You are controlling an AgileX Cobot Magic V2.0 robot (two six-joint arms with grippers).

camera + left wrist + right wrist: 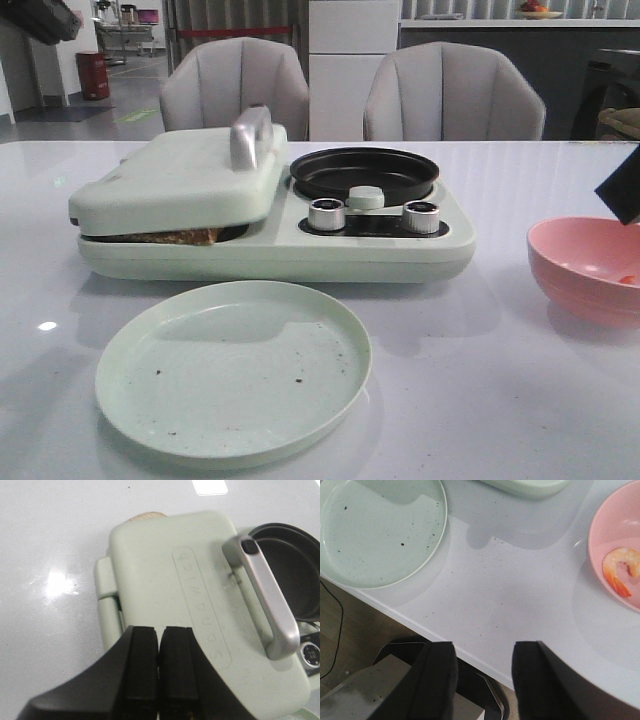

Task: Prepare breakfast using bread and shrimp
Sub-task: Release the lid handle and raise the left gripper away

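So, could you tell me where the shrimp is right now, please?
The shrimp lies inside the pink bowl, which sits on the table at the right of the front view, to the right of the green breakfast maker.

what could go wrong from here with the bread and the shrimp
The brown-crusted bread pokes out under the pale green sandwich-press lid, so it may toast unevenly or snag when lifted. The curled pink-orange shrimp lies against the pink bowl's sloping wall, so the open right claw might push it aside.

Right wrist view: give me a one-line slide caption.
Open right gripper at the table edge, the shrimp lying in the pink bowl, green plate empty but for crumbs.
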